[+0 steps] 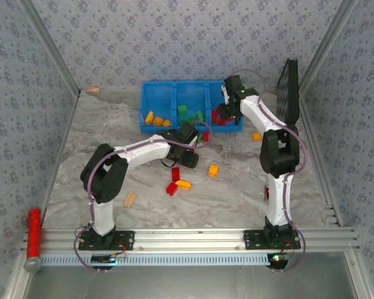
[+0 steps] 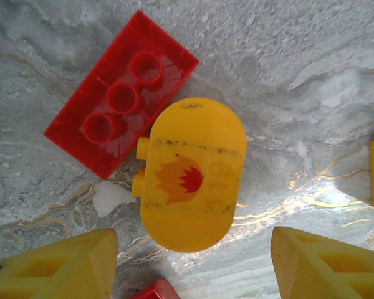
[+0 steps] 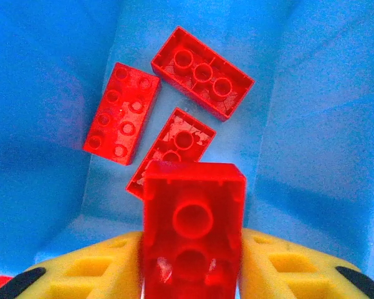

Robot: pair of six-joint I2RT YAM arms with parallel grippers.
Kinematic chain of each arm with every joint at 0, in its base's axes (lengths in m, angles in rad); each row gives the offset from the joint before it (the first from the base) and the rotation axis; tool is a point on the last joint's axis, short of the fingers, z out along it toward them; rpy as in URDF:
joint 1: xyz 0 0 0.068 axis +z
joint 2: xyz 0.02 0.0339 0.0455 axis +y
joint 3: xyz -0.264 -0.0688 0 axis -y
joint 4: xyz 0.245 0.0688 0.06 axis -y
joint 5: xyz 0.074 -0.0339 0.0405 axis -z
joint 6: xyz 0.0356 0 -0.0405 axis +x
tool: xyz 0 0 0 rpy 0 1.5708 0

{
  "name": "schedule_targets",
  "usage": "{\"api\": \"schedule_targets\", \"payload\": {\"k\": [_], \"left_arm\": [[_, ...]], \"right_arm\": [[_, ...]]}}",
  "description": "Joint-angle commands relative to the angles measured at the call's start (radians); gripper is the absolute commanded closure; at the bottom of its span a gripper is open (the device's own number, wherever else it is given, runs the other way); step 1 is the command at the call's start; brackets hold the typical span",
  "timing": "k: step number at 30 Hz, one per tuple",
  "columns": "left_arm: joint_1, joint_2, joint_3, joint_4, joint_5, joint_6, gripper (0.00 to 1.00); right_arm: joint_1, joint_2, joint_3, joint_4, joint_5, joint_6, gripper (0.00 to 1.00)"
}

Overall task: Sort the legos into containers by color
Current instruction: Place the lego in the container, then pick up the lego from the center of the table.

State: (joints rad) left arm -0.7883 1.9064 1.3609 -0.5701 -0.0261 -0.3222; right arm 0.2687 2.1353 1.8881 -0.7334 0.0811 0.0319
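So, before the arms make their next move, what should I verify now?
1. Right end effector over the right compartment: ok.
2. Held red brick between its fingers: ok.
3. Colour matches the three red bricks below: ok.
4. Left end effector open above the yellow piece: ok.
5. Yellow piece free of neighbours: not ok, an upturned red brick touches it.

right gripper (image 3: 192, 249) fingers flank one red brick (image 3: 193, 205), touching both its sides. beyond that brick, three more red bricks (image 3: 121, 112) lie scattered on the blue compartment (image 3: 311, 93) floor.
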Motion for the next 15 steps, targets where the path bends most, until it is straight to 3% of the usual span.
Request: {"api": "schedule_targets", "payload": {"k": [1,6,15], "left_arm": [[-0.007,0.032,0.032,0.019,0.018,0.004,0.35],[-0.008,0.066,0.041,0.030,0.019,-0.004,0.35],[-0.007,0.117,0.075,0.057,0.011,0.010,0.35]], "right_arm": [[-0.010,0.002,-0.002,0.003,-0.022,-0.009,0.53],[-0.010,-0.043,-0.032,0.016,-0.039,-0.010,0.45],[-0.004,-0.174,-0.138,0.023,-0.054,0.005,0.43]]}}
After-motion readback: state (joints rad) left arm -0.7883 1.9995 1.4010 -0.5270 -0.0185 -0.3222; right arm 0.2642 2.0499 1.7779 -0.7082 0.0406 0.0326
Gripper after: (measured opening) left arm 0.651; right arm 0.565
